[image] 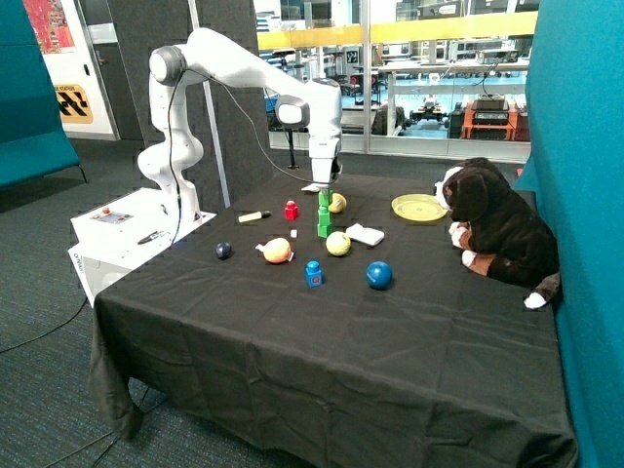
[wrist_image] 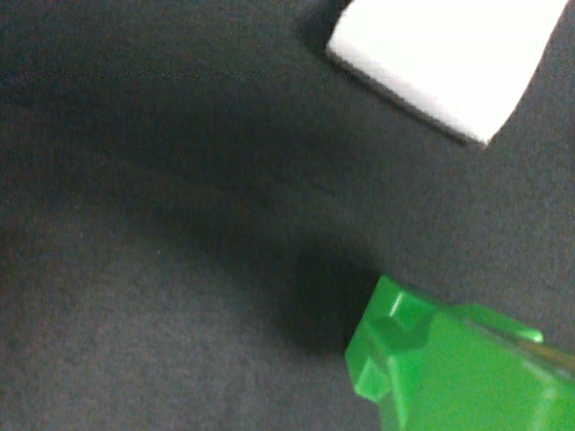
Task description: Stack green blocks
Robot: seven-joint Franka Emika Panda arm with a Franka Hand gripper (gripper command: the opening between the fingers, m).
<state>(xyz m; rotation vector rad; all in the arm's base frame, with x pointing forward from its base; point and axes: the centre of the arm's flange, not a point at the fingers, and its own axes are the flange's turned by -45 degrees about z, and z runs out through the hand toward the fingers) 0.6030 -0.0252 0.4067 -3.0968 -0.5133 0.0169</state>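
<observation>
— So, what's on the table (image: 292,331), counted from the front?

— I see one blue ball (image: 378,275) and one blue studded block (image: 313,273) nearest. Behind them, three yellowish balls (image: 337,243), one dark ball (image: 223,250), one white pad (image: 365,234), one red studded block (image: 291,210). The green blocks (image: 324,216) stand as one upright stack mid-table.

— And the gripper (image: 324,189)?

— Right atop that stack; I cannot tell whether its fingers are apart or together. Farthest: one yellow plate (image: 418,207); nearer, at the right, one plush dog (image: 492,229).
</observation>
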